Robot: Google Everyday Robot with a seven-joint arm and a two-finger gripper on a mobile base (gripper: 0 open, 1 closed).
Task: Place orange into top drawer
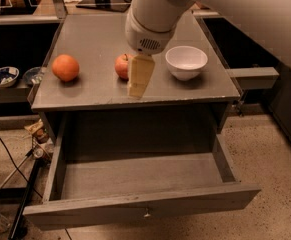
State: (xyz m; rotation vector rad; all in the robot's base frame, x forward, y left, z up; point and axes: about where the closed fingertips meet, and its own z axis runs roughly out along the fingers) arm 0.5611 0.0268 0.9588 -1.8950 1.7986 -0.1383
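Observation:
The orange (pixel 65 67) sits on the grey tabletop (pixel 95 39) near its left front corner. A red apple (pixel 122 66) sits to its right, partly hidden by my gripper. My gripper (pixel 138 85) hangs over the tabletop's front middle, just right of the apple and well right of the orange. It holds nothing that I can see. The top drawer (pixel 140 176) is pulled fully out below the tabletop; its inside is bare, with a small metal pull on its front panel (pixel 146 214).
A white bowl (pixel 186 62) stands on the tabletop right of the gripper. Bowls (pixel 2 76) sit on a low shelf at the left. Cables and a stand lie on the floor at the lower left. A grey ledge (pixel 252 76) sticks out at the right.

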